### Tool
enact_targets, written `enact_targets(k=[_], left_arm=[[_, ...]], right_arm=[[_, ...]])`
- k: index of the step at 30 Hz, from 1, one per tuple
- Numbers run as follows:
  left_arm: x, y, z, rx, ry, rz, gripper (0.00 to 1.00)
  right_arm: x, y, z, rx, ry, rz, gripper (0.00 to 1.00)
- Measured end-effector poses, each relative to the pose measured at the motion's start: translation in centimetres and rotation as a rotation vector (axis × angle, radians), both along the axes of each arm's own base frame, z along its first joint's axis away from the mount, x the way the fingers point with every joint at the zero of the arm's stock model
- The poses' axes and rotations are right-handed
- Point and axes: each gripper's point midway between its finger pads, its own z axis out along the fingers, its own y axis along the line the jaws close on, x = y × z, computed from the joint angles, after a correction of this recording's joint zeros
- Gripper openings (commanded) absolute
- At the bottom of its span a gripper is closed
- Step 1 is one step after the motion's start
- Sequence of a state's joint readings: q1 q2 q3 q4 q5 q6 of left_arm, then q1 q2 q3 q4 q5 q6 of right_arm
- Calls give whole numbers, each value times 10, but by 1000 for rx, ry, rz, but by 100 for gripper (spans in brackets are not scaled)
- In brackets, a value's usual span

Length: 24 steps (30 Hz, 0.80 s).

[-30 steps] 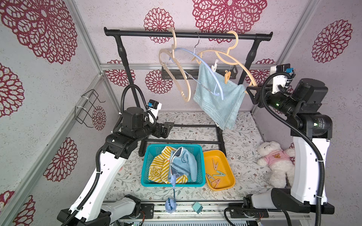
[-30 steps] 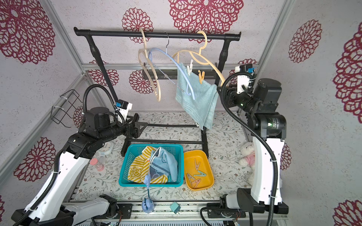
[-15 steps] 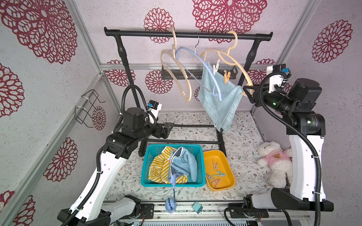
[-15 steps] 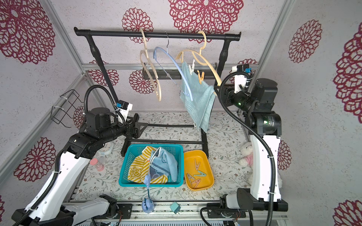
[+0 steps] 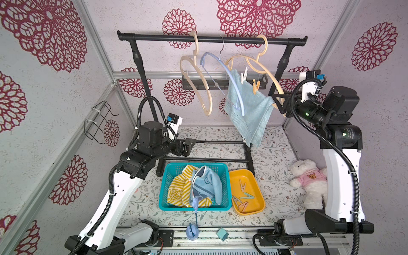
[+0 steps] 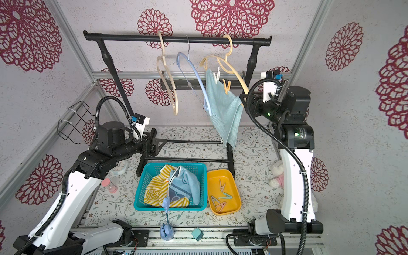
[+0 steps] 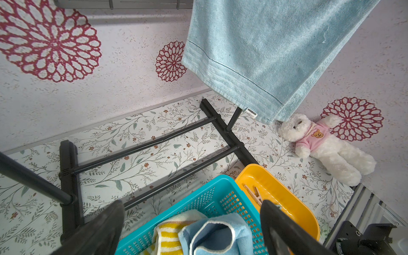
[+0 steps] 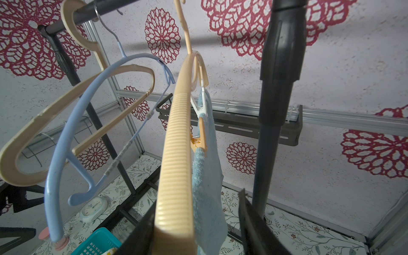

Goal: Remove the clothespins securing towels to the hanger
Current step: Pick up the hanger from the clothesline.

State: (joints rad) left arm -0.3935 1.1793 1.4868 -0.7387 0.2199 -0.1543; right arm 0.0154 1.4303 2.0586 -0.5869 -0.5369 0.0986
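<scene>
Clothespins still on: white clothespin (image 5: 244, 75) and orange clothespin (image 5: 256, 86), both pinning the plain blue towel (image 5: 247, 110) to the beige hanger (image 8: 176, 154), above the desk's far right corner

Right pincer (image 5: 278, 102): part-open, astride that hanger's end, not clamped as far as I can see

Left pincer (image 7: 192, 220): wide, empty, over the teal basket (image 5: 163, 198)

My note: steady the hanger first, then squeeze the orange clothespin's tail squarely and draw it straight off

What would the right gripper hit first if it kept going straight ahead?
The beige hanger, its ribbed arm lying between the right gripper's open jaws. Farther along, probably the orange clothespin on the light blue towel, though depth is unclear.
</scene>
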Motion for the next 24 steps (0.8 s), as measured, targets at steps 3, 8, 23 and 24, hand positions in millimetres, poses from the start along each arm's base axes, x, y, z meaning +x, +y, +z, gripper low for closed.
enact_targets(k=[3,8,23,24], left_arm=[[0,0,-4,3,8,-1,97],[0,0,-6,5,14,-1,97],[0,0,-6,5,15,-3,97],[0,-1,-6,5,15,-3,97]], right_arm=[[3,2,-2,-1,5,0,47],[2,7,2,-2,-4,6,36],[3,8,10,-2,-40,-7,0],[3,8,11,-1,-44,-6,0]])
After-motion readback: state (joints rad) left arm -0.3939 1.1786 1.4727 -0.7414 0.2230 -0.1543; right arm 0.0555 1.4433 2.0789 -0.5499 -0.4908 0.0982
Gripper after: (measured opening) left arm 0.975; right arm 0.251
